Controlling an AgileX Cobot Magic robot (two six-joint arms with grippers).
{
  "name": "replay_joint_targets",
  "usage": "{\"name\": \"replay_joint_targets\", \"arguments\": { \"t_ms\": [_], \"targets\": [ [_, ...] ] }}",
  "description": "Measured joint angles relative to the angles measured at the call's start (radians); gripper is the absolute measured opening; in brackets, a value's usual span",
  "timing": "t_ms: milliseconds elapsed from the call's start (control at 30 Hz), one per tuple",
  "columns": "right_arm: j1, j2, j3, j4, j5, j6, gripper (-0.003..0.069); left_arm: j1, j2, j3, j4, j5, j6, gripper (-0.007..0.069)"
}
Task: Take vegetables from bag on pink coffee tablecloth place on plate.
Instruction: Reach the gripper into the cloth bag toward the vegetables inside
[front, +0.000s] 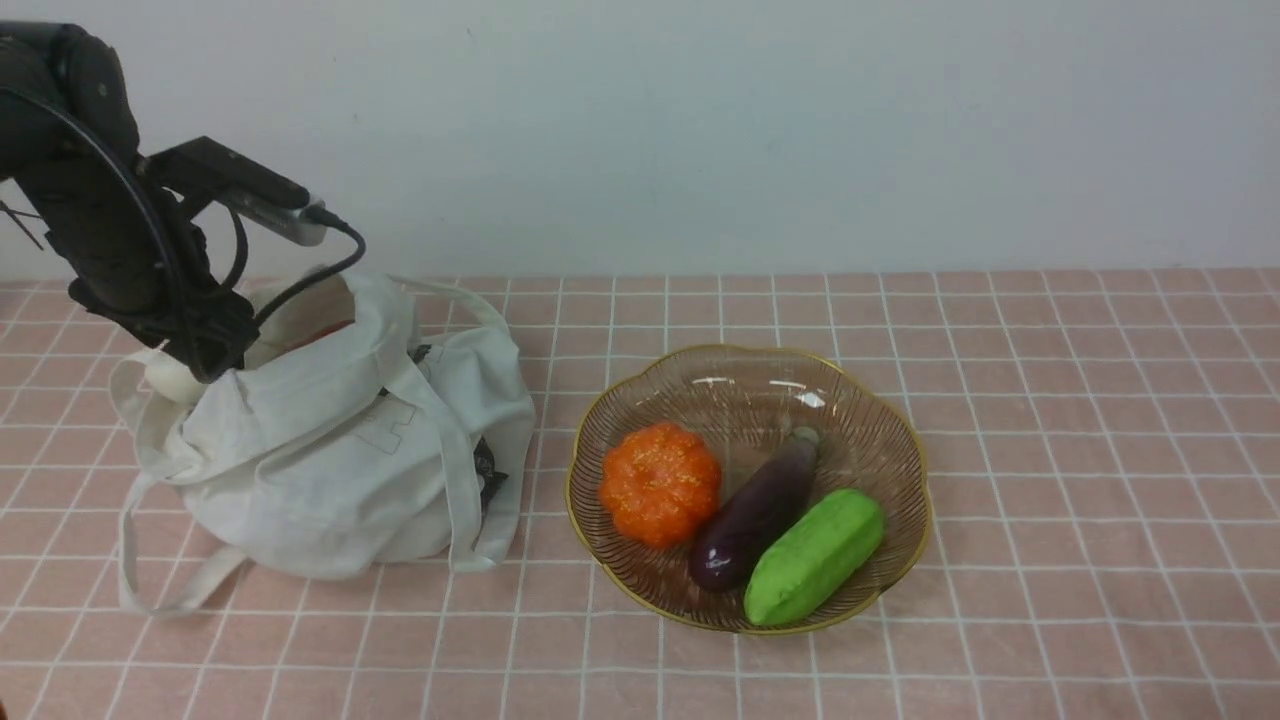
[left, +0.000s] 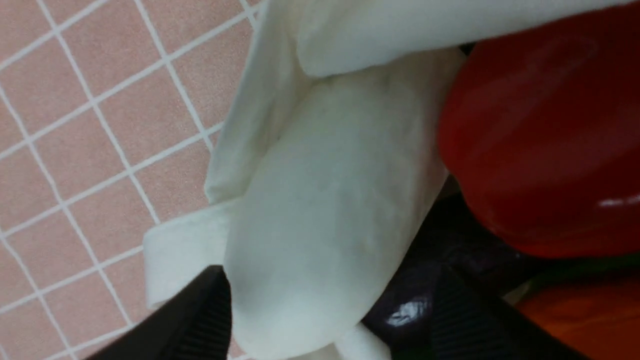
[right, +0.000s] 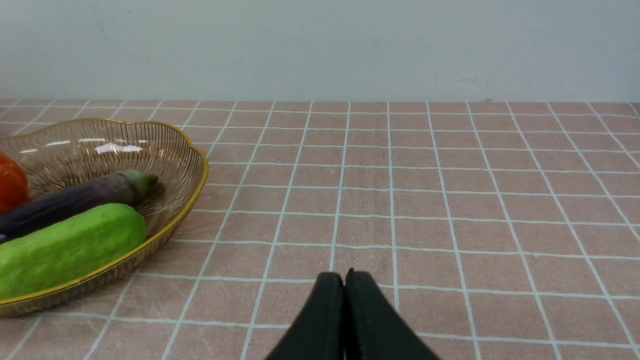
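White, smooth, matte radish (left: 330, 200) with a blunt rounded end, lying inside the off-white cloth bag (front: 340, 460) at its open mouth, against a glossy red item (left: 540, 130). Left gripper (left: 330, 280) jaws spread, straddling it, not clamped. Right gripper (right: 345, 282) fingers pressed together, low over the pink tablecloth (right: 450, 200) beside the amber plate (right: 192, 165).

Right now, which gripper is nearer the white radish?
Left. The left gripper reaches into the cloth bag, its open jaws flanking the white radish. The right gripper sits shut over the pink tablecloth, beyond the plate from that bag.
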Motion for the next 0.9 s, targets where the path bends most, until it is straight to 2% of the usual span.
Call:
{"name": "replay_joint_targets", "arguments": {
  "t_ms": [200,367,400,433,467,500,567,600,733,900],
  "targets": [
    [0.0,0.0,0.0,0.0,0.0,-0.001,-0.0015,0.0,0.024,0.0,0.003,-0.011,0.0,0.0412],
    [0.0,0.0,0.0,0.0,0.0,-0.002,-0.0015,0.0,0.047,0.0,0.006,-0.009,0.0,0.0323],
    [0.0,0.0,0.0,0.0,0.0,-0.002,-0.0015,0.0,0.051,0.0,0.006,-0.006,-0.001,0.0268],
    [0.0,0.0,0.0,0.0,0.0,-0.002,-0.0015,0.0,0.051,0.0,0.006,-0.006,-0.002,0.026],
    [0.0,0.0,0.0,0.0,0.0,-0.002,-0.0015,0.0,0.051,0.0,0.006,-0.006,-0.008,0.0194],
    [0.0,0.0,0.0,0.0,0.0,-0.002,-0.0015,0.0,0.051,0.0,0.006,-0.006,-0.01,0.0173],
    [0.0,0.0,0.0,0.0,0.0,-0.002,-0.0015,0.0,0.048,0.0,0.006,-0.005,-0.035,0.0048],
    [0.0,0.0,0.0,0.0,0.0,-0.002,-0.0015,0.0,0.046,0.0,0.006,-0.004,-0.042,0.0028],
    [0.0,0.0,0.0,0.0,0.0,-0.002,-0.0015,0.0,0.028,0.0,0.006,-0.001,-0.051,-0.0005],
    [0.0,0.0,0.0,0.0,0.0,-0.002,-0.0015,0.0,0.021,0.0,0.005,-0.015,-0.045,0.0007]
  ]
}}
